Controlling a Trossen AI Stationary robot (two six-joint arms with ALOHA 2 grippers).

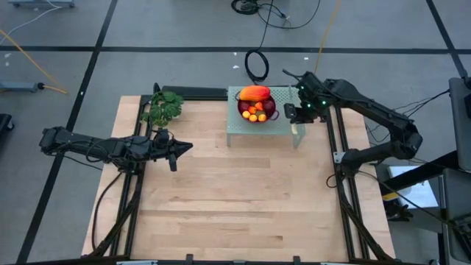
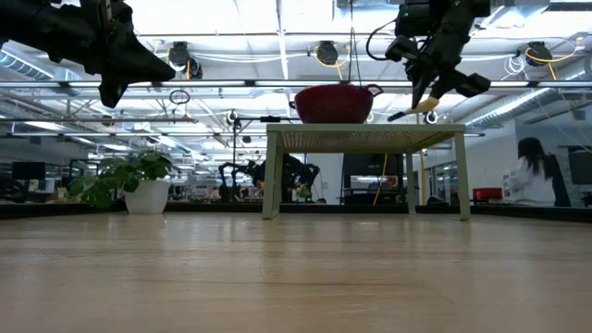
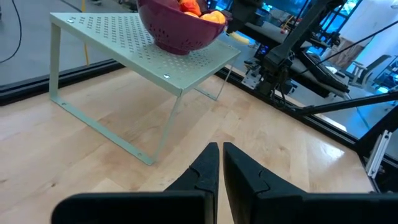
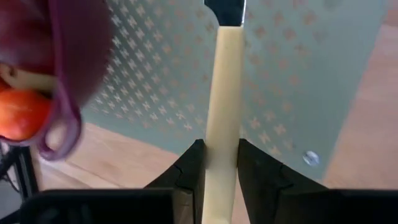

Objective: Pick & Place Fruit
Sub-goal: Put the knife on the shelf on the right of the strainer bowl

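Note:
The fruit [image 1: 255, 104] lies in a dark red colander bowl [image 2: 333, 104] on a small pale green perforated table [image 1: 243, 132]: an elongated orange-red piece [image 1: 254, 93], tiny orange ones [image 1: 255, 115] and a dark red ball [image 1: 269, 108]. An olive-brown oval shows among them. My right gripper [image 1: 292, 114] hovers at the small table's right end, beside the bowl, shut on the yellow-handled knife [image 2: 421, 106]. My left gripper [image 1: 174, 153] hangs shut in the air over the wooden table's left part, touching nothing. My right gripper pinches the knife's pale yellow handle [image 4: 221, 124] between its two fingers, with the handle running out lengthwise past the fingertips [image 4: 189, 155]. The dark blade [image 4: 224, 9] points away over the perforated top. The knife sits tilted in the hold, just above the small table.
A leafy green potted plant [image 1: 162, 107] stands at the wooden table's far left, near my left arm. The colander's rim and handle [image 4: 62, 134] sit close beside the knife. Bare wooden tabletop [image 1: 235, 199] stretches across the middle and near side. A person [image 2: 532, 176] is in the room behind.

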